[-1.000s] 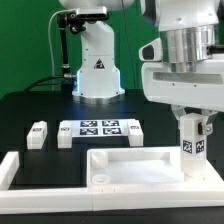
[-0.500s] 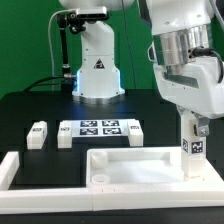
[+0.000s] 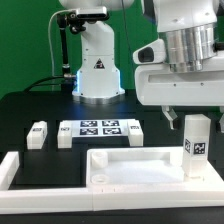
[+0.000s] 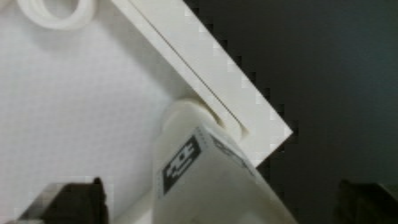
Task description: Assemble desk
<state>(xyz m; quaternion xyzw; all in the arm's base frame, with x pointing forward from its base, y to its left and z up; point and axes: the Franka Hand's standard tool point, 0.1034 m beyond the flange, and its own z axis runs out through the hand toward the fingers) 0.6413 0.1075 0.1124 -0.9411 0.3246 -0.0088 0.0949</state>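
The desk panel (image 3: 135, 164), white and rimmed, lies at the front. One white leg post (image 3: 197, 146) with a tag stands upright in the panel's corner on the exterior view's right. My gripper (image 3: 192, 116) is open just above the post's top, with its jaws apart on either side of it and not touching it. In the wrist view the post (image 4: 217, 178) rises from the panel's corner (image 4: 107, 110) between my gripper's (image 4: 217, 206) dark fingertips (image 4: 71, 205), with gaps on both sides. Three more leg posts (image 3: 38, 134) lie on the black table.
The marker board (image 3: 100, 128) lies behind the panel, with loose leg posts at its ends (image 3: 66, 136) (image 3: 136, 133). A long white L-shaped border bar (image 3: 20, 168) runs along the front and the exterior view's left. The robot base (image 3: 97, 62) stands at the back.
My gripper was shut on the upright leg post and turned with it. It has now let go and opened; the post stays standing in the corner.
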